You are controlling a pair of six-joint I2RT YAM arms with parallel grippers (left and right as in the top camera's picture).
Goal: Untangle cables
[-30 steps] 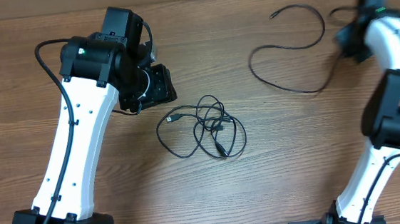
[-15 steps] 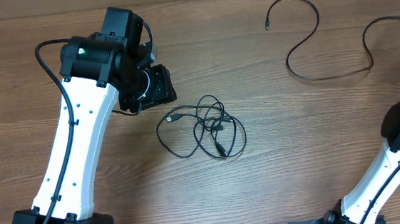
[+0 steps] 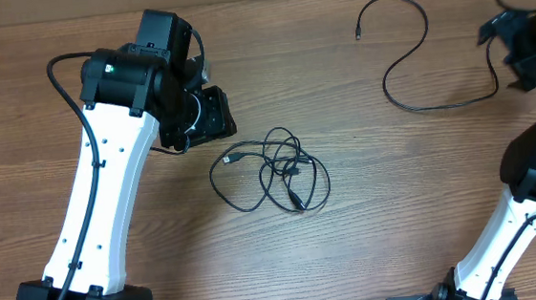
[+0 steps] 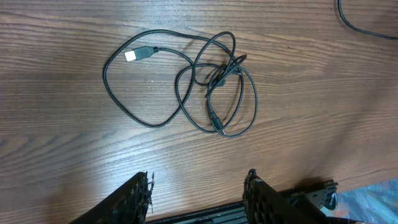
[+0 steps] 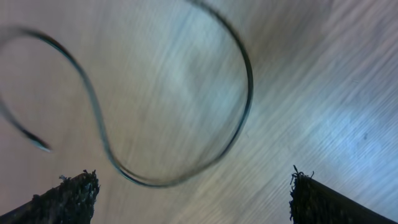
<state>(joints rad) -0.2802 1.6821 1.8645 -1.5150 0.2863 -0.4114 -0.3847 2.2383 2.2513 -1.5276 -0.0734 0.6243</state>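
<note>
A tangle of thin black cables lies in the middle of the table, one silver plug end sticking out to its left. In the left wrist view the same tangle lies well ahead of my left gripper, which stands open and empty above bare wood. One more cable lies alone in an S-curve at the back right. My right gripper hovers just right of its end. The right wrist view shows that gripper wide open over a curve of this cable, touching nothing.
My left arm crosses the left half of the table, its wrist just up and left of the tangle. My right arm's base rises along the right edge. Thick black arm cabling loops at the left.
My right gripper has opened and let go of the single cable, which has shifted right and now lies loose. The right arm swung off the right edge and back. The left arm and tangle have not moved.
</note>
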